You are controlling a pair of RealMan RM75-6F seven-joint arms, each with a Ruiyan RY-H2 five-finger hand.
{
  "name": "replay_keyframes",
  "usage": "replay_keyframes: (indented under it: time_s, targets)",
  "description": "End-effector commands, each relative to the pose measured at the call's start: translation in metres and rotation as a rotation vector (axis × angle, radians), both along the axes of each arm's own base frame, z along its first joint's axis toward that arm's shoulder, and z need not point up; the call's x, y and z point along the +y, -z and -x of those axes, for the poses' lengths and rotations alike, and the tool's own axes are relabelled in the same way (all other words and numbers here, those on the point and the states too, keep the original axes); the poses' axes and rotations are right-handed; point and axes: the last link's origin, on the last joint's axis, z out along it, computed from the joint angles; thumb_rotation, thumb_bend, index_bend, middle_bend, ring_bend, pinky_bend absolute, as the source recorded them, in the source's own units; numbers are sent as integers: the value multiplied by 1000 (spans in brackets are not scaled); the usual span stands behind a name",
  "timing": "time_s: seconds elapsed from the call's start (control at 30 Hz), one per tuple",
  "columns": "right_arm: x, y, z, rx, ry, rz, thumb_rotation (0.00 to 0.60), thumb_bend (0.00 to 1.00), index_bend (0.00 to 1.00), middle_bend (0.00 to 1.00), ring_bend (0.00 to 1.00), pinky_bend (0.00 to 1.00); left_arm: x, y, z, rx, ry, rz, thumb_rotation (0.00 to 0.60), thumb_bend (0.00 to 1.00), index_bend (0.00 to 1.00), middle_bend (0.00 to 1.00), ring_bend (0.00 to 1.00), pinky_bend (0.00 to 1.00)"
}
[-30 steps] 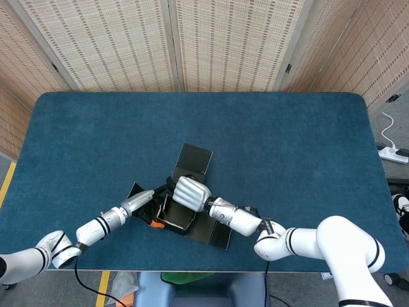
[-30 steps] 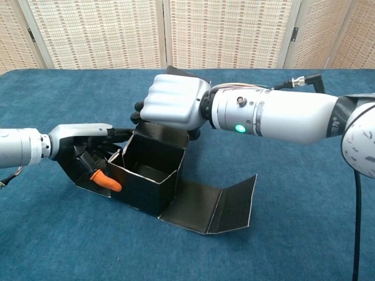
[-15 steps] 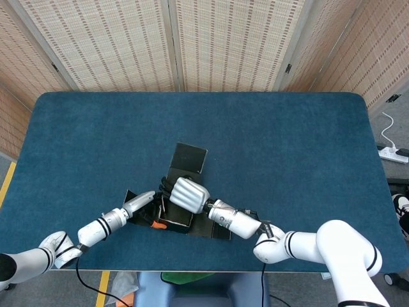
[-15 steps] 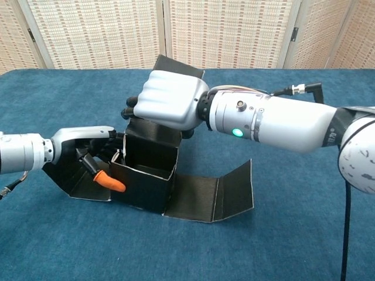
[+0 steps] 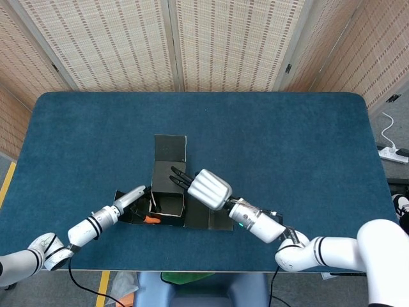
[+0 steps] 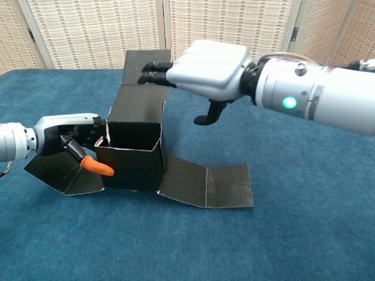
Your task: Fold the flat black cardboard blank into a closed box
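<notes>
The black cardboard box (image 6: pixel 133 159) stands half-formed as an open-topped tub (image 5: pixel 167 203). Its lid panel (image 6: pixel 142 82) rises behind it and shows as a flap (image 5: pixel 170 148) toward the far side. One creased side flap (image 6: pixel 206 185) lies flat on the right, and another (image 6: pixel 57 171) slopes down on the left. My left hand (image 6: pixel 65 139), also seen from above (image 5: pixel 130 199), grips the tub's left wall, its orange-tipped thumb (image 6: pixel 97 168) against the front corner. My right hand (image 6: pixel 206 69) hovers to the right of the tub (image 5: pixel 208 187), fingers stretched out toward the lid panel, holding nothing.
The box sits near the front edge of the blue cloth table (image 5: pixel 287 147). Woven folding screens (image 5: pixel 172 45) stand behind the table. A white power strip (image 5: pixel 395 154) lies on the floor at the right.
My right hand has let go of the back wall, risen and straightened its fingers. The box has turned square to the table and shifted left, with the lid panel now more upright.
</notes>
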Motion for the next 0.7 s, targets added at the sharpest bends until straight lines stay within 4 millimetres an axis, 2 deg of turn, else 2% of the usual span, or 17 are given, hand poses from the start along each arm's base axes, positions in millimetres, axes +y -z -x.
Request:
replay_keyframes:
  time_s: [0.03, 0.2, 0.33, 0.53, 0.7]
  targets:
    - [13, -47, 23, -205, 68, 2, 600, 231, 0, 0, 636, 1000, 3, -17, 1, -85, -65, 2, 600, 192, 372, 336, 416, 529]
    - [24, -91, 64, -433, 155, 41, 600, 232, 0, 0, 639, 1000, 9, -38, 0, -228, -156, 40, 600, 192, 366, 334, 416, 529]
    - [32, -108, 92, -607, 229, 41, 600, 232, 0, 0, 645, 1000, 12, -48, -5, -360, -233, 98, 600, 192, 359, 332, 416, 530]
    - [33, -115, 120, -757, 300, 28, 600, 232, 0, 7, 646, 1000, 17, -59, -13, -521, -316, 173, 600, 192, 351, 330, 416, 530]
    - [32, -101, 124, -870, 333, -35, 600, 232, 0, 16, 646, 1000, 17, -65, -22, -606, -354, 230, 600, 192, 344, 327, 416, 529]
